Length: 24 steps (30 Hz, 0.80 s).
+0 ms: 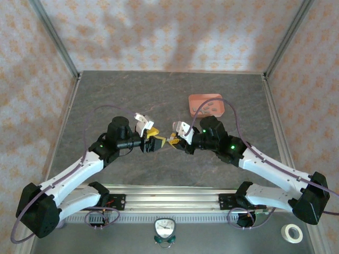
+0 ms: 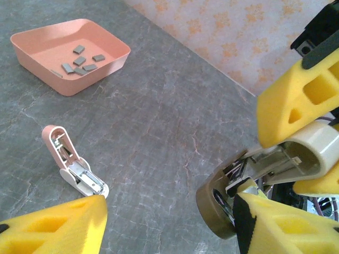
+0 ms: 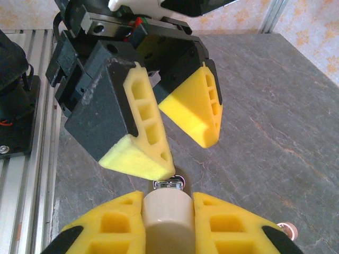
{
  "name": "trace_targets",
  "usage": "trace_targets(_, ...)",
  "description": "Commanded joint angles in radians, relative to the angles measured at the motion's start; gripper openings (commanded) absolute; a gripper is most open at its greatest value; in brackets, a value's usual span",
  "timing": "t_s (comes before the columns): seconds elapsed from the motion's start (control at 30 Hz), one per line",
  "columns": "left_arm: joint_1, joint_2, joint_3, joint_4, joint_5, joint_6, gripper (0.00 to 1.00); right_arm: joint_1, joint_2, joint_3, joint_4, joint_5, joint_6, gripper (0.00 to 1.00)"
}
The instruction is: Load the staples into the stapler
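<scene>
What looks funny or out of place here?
A small pink stapler lies open on the table, its metal insides showing, apart from the pink tray of staples. The right hand grips a different, beige stapler.

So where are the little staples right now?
The staples lie loose inside the pink tray, top left in the left wrist view. From above, that tray sits on the table's right side, just beyond the right arm.
</scene>
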Motion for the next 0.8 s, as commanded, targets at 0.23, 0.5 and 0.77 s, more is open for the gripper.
trace_targets(0.23,-0.001,0.052,0.031,-0.016,-0.037,0.032,0.63,0.002,-0.052,0.045,0.163,-0.033,0.055,0.00)
trace_targets(0.5,-0.049,0.137,0.035,0.095,-0.048,-0.001,0.62,0.002,-0.052,0.031,0.262,-0.036,0.100,0.00)
trace_targets(0.77,-0.073,0.154,0.022,0.250,-0.019,-0.056,0.65,-0.005,-0.039,0.000,0.306,-0.003,0.124,0.00)
